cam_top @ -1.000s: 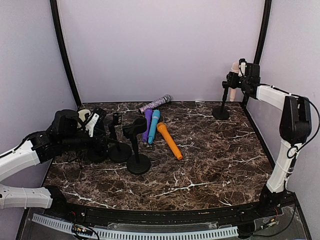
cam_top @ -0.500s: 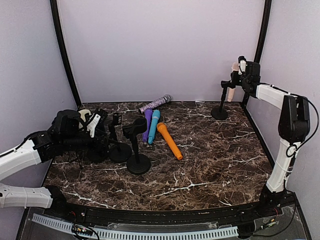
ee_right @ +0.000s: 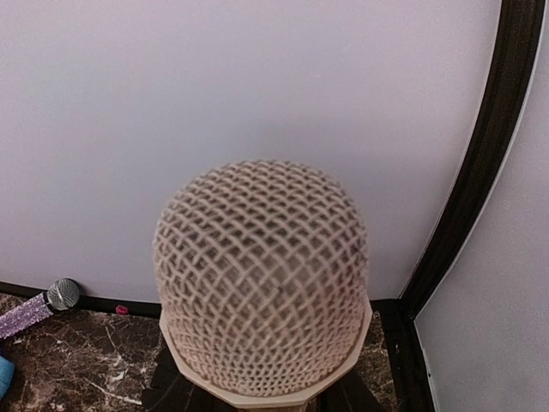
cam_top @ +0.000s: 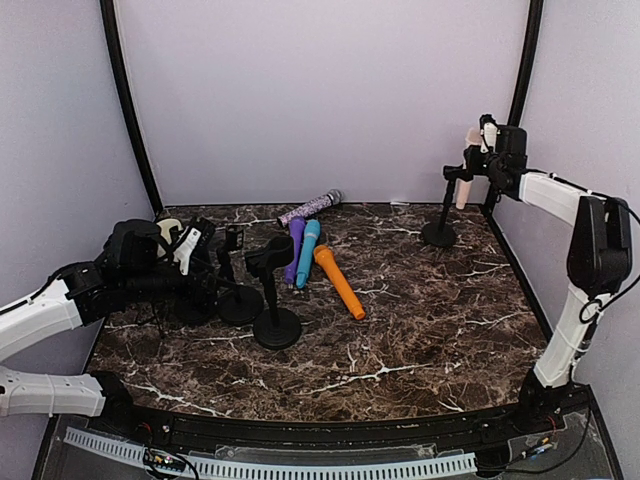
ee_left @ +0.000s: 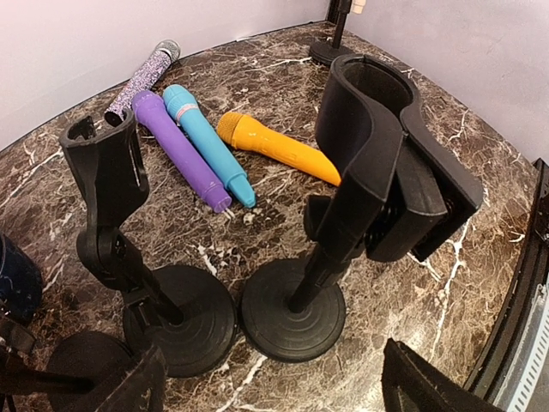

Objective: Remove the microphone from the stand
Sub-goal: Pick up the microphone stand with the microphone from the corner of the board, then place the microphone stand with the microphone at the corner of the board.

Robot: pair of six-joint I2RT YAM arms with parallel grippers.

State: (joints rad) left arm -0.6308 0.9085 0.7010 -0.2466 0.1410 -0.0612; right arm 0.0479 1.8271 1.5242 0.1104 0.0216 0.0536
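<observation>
Top external: right claw (cam_top: 478, 150) around microphone (cam_top: 466, 168)

right claw (cam_top: 481, 160) at beige microphone (cam_top: 463, 190), on corner stand (cam_top: 439, 234)

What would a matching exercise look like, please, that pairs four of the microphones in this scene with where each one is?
Things:
1. beige microphone
2. orange microphone
3. glittery microphone
4. blue microphone

Places:
A. lying between the purple microphone and the orange one
B. upright at the top of the stand in the far right corner
C. lying farthest back of the loose ones
D. lying rightmost of the loose ones

Pairs: 1-B, 2-D, 3-C, 4-A
</observation>
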